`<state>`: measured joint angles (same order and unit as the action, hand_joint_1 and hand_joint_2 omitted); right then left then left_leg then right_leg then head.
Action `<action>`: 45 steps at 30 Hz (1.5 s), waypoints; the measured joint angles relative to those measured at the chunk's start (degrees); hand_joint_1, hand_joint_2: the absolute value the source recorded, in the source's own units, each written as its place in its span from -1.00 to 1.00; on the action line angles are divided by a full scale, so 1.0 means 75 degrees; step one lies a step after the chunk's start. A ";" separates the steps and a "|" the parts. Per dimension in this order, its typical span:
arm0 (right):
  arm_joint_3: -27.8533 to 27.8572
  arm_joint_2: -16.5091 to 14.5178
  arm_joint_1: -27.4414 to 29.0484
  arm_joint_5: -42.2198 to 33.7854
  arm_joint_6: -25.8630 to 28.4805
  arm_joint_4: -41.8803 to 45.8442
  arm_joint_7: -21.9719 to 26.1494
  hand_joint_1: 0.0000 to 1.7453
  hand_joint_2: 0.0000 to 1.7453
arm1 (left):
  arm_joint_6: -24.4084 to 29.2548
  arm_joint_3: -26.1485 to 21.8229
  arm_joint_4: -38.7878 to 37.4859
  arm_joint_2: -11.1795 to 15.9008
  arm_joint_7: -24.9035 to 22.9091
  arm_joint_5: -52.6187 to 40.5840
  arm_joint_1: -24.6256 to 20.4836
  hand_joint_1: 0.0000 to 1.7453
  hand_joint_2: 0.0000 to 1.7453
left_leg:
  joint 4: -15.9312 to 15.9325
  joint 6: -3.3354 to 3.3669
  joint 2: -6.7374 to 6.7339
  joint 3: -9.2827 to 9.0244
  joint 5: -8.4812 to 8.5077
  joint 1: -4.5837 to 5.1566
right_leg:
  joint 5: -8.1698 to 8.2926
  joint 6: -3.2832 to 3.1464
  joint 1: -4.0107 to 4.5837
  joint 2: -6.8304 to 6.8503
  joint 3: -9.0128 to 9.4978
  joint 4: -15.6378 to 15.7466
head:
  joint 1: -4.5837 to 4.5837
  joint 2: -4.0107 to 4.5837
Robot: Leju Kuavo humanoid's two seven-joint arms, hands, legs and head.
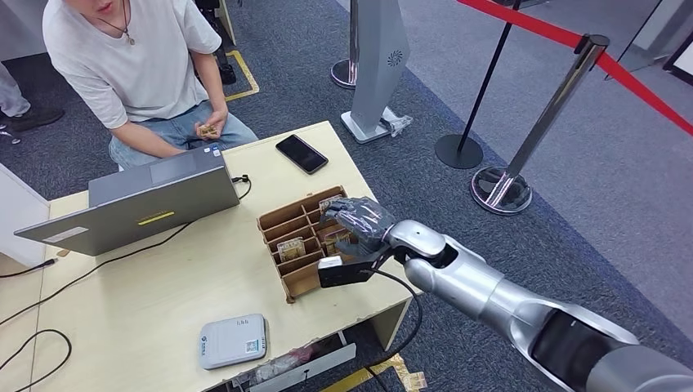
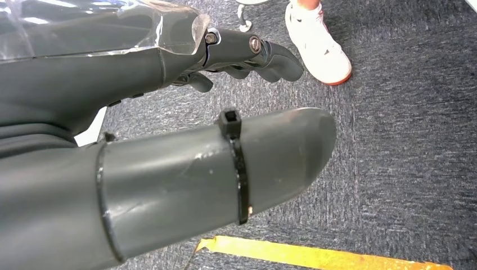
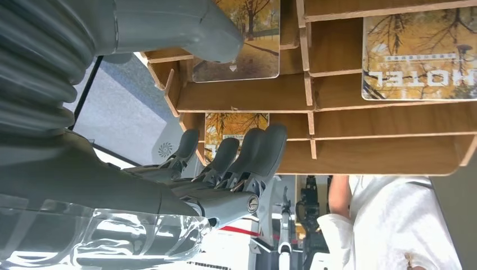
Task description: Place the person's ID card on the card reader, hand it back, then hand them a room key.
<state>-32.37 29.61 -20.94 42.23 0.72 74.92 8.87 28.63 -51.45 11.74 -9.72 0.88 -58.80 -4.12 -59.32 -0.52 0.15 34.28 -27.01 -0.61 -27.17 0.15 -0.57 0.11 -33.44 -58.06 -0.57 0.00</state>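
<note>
Head view: a pale wooden bench (image 1: 163,286) stands on grey carpet, with red-belt stanchions (image 1: 523,155) to the right. On it sit a grey laptop (image 1: 139,204), a black phone (image 1: 301,153), a white card reader (image 1: 234,340) near the front edge and a wooden card rack (image 1: 298,241) by the right edge. The right hand (image 1: 359,224) hovers over the rack, fingers curled down; they are not gripping a card. A seated person (image 1: 139,65) holds a small card (image 1: 208,130).

Left wrist view: the left hand (image 2: 169,112) hangs over carpet and a yellow floor strip (image 2: 315,256), fingers (image 2: 264,53) loosely bent, holding nothing.

Right wrist view: fingers (image 3: 247,154) reach into the rack beside a room key (image 3: 233,129); another card (image 3: 419,50) reads "HOTEL".
</note>
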 joint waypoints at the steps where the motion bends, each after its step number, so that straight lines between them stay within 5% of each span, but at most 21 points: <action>1: 0.0011 0.0012 0.0041 0.0000 0.0020 0.0047 -0.0014 -0.20 1.00 | 0.0000 0.0000 0.0000 0.0001 -0.0002 -0.0001 0.0000 -1.00 -1.00 | 0.0000 0.0000 0.0000 0.0000 0.0000 0.0000 | 0.0000 0.0000 0.0000 0.0000 0.0000 0.0000 | 0.0000 0.0000; 20: 0.0185 0.0170 0.0599 0.0025 0.0067 0.0294 -0.0162 -0.18 1.00 | 0.0202 0.0000 0.0000 -0.0039 0.0139 -0.0048 0.0000 -1.00 -1.00 | 0.0000 0.0000 -0.0001 0.0003 -0.0001 0.0000 | -0.0001 0.0001 0.0000 0.0000 0.0000 0.0000 | 0.0000 0.0000; 45: 0.0095 -0.0173 -0.0170 0.0111 -0.0077 -0.0575 0.0121 -0.08 1.00 | 0.0016 -0.0001 0.0000 -0.0023 0.0055 -0.0091 -0.0003 -1.00 -1.00 | 0.0000 0.0000 0.0002 0.0006 -0.0001 0.0000 | -0.0001 0.0001 0.0000 0.0002 0.0000 0.0000 | 0.0000 0.0000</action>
<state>-31.66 28.31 -22.21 43.06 0.14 70.60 9.78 28.75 -51.46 11.74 -9.88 1.29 -59.48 -4.14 -59.32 -0.51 0.17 34.32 -27.02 -0.61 -27.18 0.16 -0.57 0.12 -33.45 -58.06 -0.57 0.00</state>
